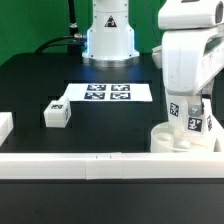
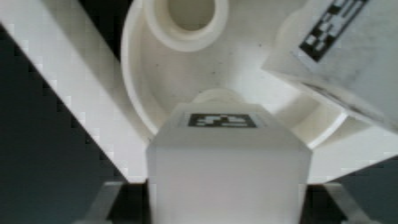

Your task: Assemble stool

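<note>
My gripper [image 2: 222,205] is shut on a white stool leg [image 2: 222,165], whose tagged end [image 2: 222,120] points at the round seat [image 2: 169,75]. A dark finger [image 2: 128,200] presses on each side of the leg. The seat's open socket [image 2: 187,18] shows beyond the leg. A second leg [image 2: 338,40] stands in the seat beside it. In the exterior view the gripper [image 1: 178,100] holds its leg [image 1: 174,112] over the seat [image 1: 165,140] at the front right, next to the other leg [image 1: 196,124]. A loose leg [image 1: 57,113] lies on the exterior view's left.
A long white border rail [image 1: 90,162] runs along the front, right against the seat; it also shows as a rail [image 2: 71,85] in the wrist view. The marker board [image 1: 105,92] lies in the middle. Another white piece [image 1: 5,125] sits at the far left edge.
</note>
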`<state>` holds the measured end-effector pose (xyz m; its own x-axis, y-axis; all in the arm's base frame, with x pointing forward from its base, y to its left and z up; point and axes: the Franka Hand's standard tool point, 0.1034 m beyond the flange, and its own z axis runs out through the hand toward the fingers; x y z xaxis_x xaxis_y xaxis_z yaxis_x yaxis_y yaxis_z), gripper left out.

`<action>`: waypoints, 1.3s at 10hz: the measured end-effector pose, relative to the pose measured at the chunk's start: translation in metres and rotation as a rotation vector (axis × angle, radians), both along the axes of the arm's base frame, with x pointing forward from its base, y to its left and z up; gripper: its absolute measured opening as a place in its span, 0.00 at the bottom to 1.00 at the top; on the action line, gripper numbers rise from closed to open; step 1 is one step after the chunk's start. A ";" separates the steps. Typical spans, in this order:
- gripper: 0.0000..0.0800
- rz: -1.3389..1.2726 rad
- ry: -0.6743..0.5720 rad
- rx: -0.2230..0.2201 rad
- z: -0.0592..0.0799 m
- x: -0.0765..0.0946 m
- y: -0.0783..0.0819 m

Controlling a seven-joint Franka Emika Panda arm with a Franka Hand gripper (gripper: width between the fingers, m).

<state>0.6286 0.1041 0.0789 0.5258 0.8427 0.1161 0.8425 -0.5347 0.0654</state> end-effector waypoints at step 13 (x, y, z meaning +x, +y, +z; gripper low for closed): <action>0.43 -1.224 0.116 0.236 -0.005 -0.006 0.010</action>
<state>0.6223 0.1141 0.0744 0.9657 -0.2405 0.0979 -0.2205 -0.9586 -0.1800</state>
